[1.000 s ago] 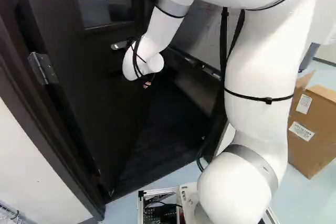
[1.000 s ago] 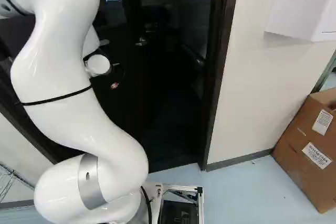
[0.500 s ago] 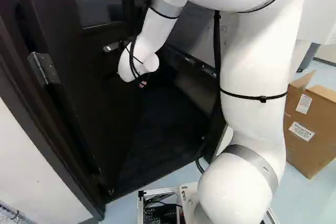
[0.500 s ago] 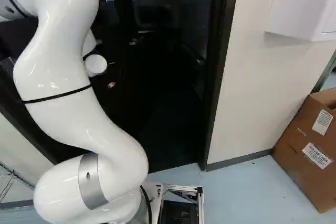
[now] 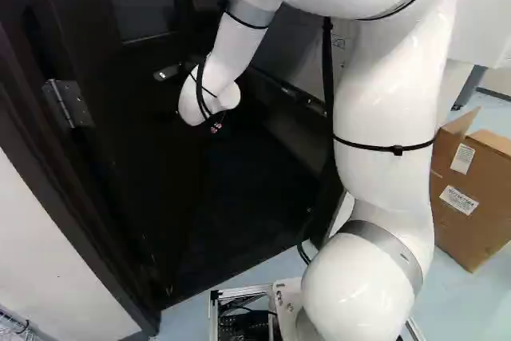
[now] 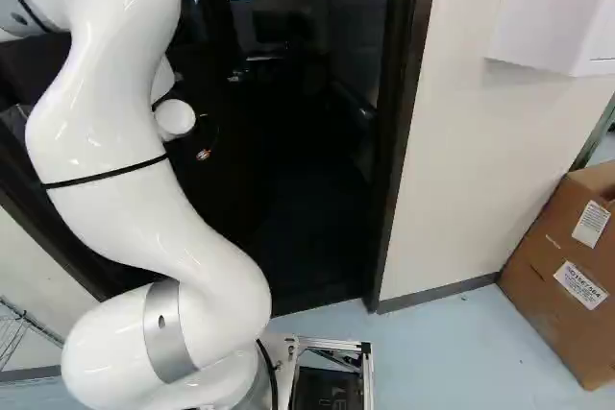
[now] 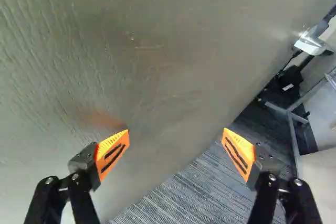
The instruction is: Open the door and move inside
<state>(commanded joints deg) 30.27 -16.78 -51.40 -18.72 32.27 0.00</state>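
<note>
The door [image 5: 132,117] stands swung inward, its hinge [image 5: 69,104] plain only from the left base view. Near the door's face hangs the gripper [image 5: 215,127] — released, fingers wide apart. Only the wrist view brings out striped carpet [image 7: 173,198] past the door's edge — elsewhere it's just dark.

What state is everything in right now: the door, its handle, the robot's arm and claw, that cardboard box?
Door: open, swung inward
Door handle: not held by the claw
Arm: bent, reaching toward the door
Claw: open, holding nothing
Cardboard box: open at the top, a flap raised
</note>
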